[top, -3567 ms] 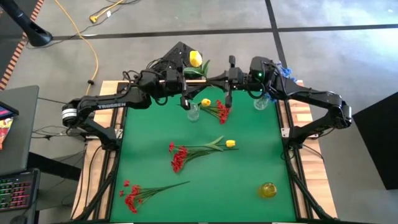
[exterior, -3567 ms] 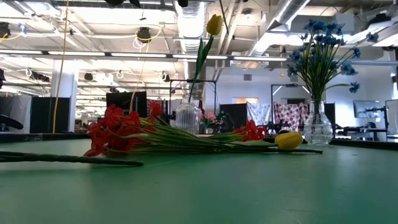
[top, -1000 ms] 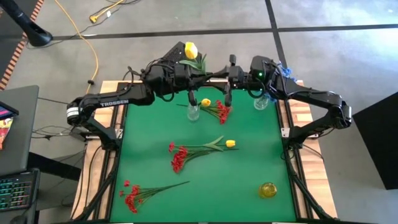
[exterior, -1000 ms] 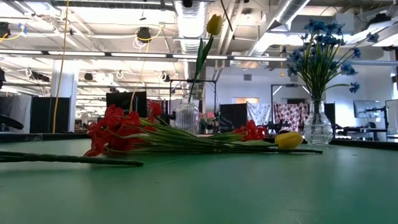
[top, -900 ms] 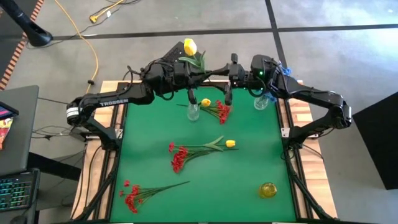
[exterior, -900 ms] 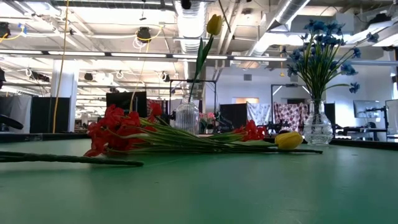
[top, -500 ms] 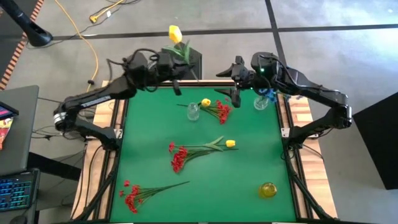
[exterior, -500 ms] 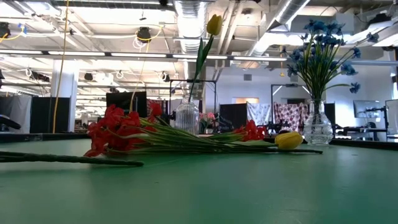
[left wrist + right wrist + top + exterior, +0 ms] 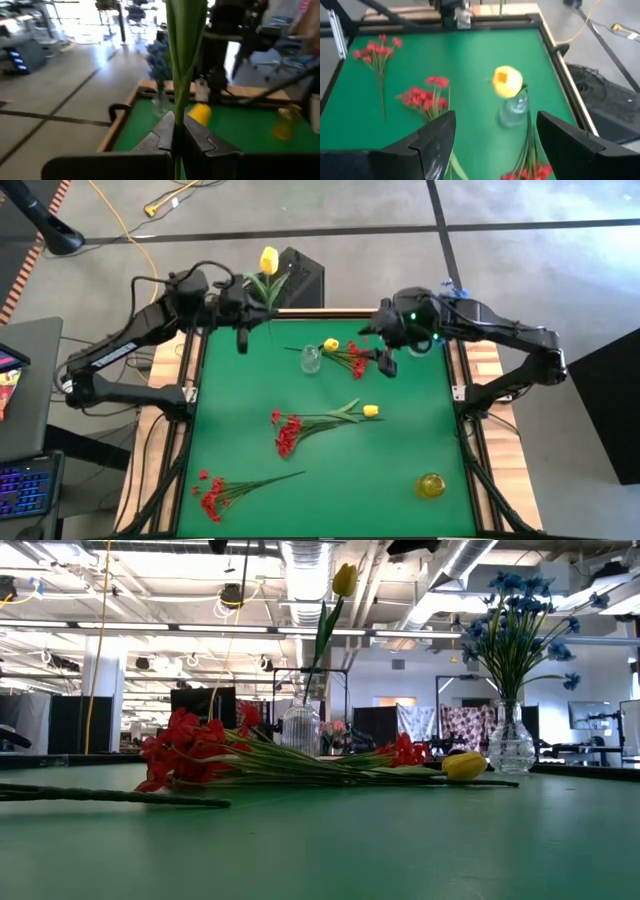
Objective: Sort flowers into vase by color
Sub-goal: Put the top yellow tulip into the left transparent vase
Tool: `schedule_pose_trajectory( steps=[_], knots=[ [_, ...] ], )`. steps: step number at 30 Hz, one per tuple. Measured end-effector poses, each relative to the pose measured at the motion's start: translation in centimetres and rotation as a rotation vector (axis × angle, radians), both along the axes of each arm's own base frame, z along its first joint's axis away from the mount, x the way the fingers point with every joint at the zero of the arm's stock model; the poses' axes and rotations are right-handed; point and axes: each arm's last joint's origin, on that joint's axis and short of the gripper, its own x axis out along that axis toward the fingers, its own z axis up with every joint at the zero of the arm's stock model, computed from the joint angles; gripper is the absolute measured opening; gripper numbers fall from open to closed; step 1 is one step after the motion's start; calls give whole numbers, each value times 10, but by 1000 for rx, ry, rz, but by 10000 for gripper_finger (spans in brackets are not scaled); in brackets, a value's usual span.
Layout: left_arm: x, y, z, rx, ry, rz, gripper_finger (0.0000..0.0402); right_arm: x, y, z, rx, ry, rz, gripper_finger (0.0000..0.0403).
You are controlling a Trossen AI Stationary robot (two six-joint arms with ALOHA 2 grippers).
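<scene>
The left gripper (image 9: 243,338) hangs over the far left corner of the green table (image 9: 400,440), its fingers clamped on the green stem of a yellow tulip (image 9: 268,260) whose bud sticks out past the table's far edge; in the left wrist view only the stem (image 9: 181,45) shows, rising out of frame between the closed fingers (image 9: 159,135), and the bud is cut off. The right gripper (image 9: 384,361) stands wide apart and holds nothing, above the far middle of the table just beside a small clear vase (image 9: 311,360) with one yellow bud (image 9: 330,345) in it. A second vase with blue blooms (image 9: 512,615) is mostly hidden under the right arm from above. Red sprigs (image 9: 285,432) lie loose mid-table with another yellow bud (image 9: 371,411); a further red sprig (image 9: 212,495) lies near the front left corner, and a yellowish round thing (image 9: 431,485) at front right is hard to make out
</scene>
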Motion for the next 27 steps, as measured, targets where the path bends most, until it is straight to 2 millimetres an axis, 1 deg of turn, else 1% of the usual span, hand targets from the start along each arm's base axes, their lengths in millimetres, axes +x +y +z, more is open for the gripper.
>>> schedule_pose_trajectory(
  steps=[4, 6, 9, 12, 13, 16, 20, 23, 27],
  knots=[
    [-1, -9, -34, -15, -15, -51, 0, 2, 25, -10, -27, 63, -3, 305],
    [-3, -11, -53, -6, -73, -56, 0, 2, 40, -20, -44, 84, -5, 305],
    [-2, -11, -79, 9, -194, -47, 0, 0, 62, -34, -74, 64, -9, 305],
    [3, -7, -107, 16, -264, -32, 0, -3, 80, -50, -89, 15, -25, 305],
    [5, -5, -113, 19, -290, -15, 0, -3, 86, -56, -86, -4, -26, 305],
    [12, 5, -124, 28, -327, 26, 0, -2, 101, -73, -63, -62, -13, 305],
    [26, 18, -133, 22, -313, 47, 0, -1, 117, -91, -47, -121, 31, 306],
    [36, 28, -139, 1, -307, 62, 0, -1, 124, -100, -50, -131, 25, 306],
    [47, 37, -149, -33, -287, 66, 0, -3, 127, -106, -75, -125, 1, 306]
  ],
)
